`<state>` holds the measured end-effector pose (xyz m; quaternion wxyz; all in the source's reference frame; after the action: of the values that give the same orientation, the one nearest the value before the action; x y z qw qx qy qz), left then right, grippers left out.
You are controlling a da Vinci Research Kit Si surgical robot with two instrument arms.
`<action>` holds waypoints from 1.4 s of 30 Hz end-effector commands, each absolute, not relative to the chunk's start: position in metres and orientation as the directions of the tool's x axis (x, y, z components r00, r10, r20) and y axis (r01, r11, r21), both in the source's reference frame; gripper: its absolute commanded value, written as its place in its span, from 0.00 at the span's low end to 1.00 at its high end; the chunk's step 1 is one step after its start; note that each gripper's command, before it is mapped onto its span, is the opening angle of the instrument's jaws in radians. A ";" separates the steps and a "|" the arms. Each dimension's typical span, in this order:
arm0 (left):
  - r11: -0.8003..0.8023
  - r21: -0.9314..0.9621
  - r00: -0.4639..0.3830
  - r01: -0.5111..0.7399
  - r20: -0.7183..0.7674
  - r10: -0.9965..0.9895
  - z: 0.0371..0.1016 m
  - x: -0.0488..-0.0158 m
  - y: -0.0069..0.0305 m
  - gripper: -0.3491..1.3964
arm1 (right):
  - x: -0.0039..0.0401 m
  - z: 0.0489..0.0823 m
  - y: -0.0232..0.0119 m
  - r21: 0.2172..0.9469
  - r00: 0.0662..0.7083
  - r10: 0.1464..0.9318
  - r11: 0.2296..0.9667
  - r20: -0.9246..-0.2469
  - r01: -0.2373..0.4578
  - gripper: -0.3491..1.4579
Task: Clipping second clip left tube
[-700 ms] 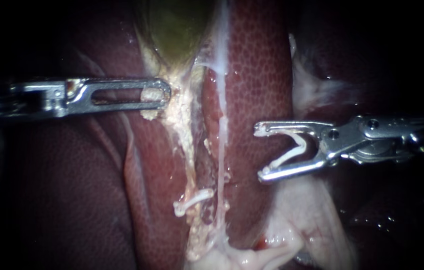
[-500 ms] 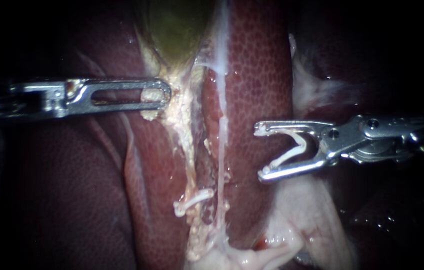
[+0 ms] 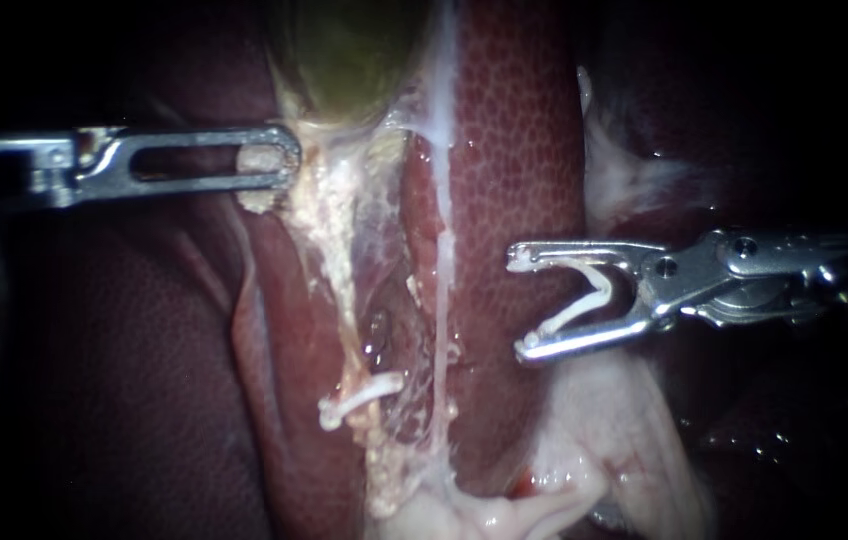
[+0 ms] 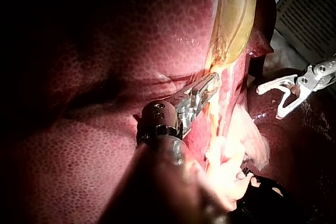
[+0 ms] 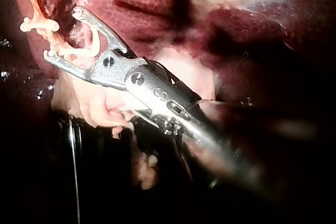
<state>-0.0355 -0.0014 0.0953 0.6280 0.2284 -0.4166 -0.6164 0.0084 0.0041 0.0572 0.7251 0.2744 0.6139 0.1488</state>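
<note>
The left tube [image 3: 337, 270] ran top to bottom, well left of the right instrument [image 3: 522, 304], whose spread jaws held an open clip [image 3: 584, 300] facing it. The nearer left instrument [image 3: 284, 162] pinched tissue [image 3: 260, 202] at its upper end

Counter: hidden beneath the tissue.
Bed: liver [image 3: 514, 150], dark red, mottled.
Lying on it: greenish gallbladder [image 3: 349, 50]; pale left tube [image 3: 342, 300] running from it.

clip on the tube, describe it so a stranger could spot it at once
From the greenish gallbladder, follow the pale left tube down over the red liver. The clip is the small white bar crossing that tube near its lower end. The other white clip sits in the right tool, not on a tube.
</note>
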 end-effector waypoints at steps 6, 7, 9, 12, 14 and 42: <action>0.140 0.803 -0.117 0.579 0.252 -0.961 0.0937 -0.0351 -0.0013 0.00 | 0.0085 0.0572 0.0041 0.581 0.201 0.553 0.805 -0.809 0.120 0.52; 0.145 0.801 -0.114 0.580 0.257 -0.960 0.0936 -0.0351 -0.0013 0.00 | 0.0085 0.0572 0.0041 0.581 0.201 0.553 0.805 -0.809 0.120 0.52; 0.145 0.802 -0.114 0.580 0.257 -0.960 0.0935 -0.0350 -0.0013 0.00 | 0.0085 0.0572 0.0041 0.581 0.201 0.553 0.805 -0.809 0.123 0.52; 0.146 0.802 -0.114 0.580 0.257 -0.960 0.0936 -0.0349 -0.0013 0.00 | 0.0087 0.0572 0.0040 0.581 0.200 0.553 0.805 -0.809 0.122 0.52; 0.146 0.802 -0.114 0.580 0.257 -0.960 0.0936 -0.0349 -0.0013 0.00 | 0.0089 0.0573 0.0040 0.580 0.199 0.553 0.805 -0.809 0.122 0.52; 0.145 0.800 -0.115 0.582 0.258 -0.959 0.0935 -0.0350 -0.0016 0.00 | 0.0209 0.0641 -0.0017 0.589 0.168 0.566 0.788 -0.807 0.179 0.52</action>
<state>-0.0351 -0.0017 0.0935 0.6269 0.2228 -0.4242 -0.6144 0.0213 -0.0018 0.0644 0.7047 0.2962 0.6301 0.1368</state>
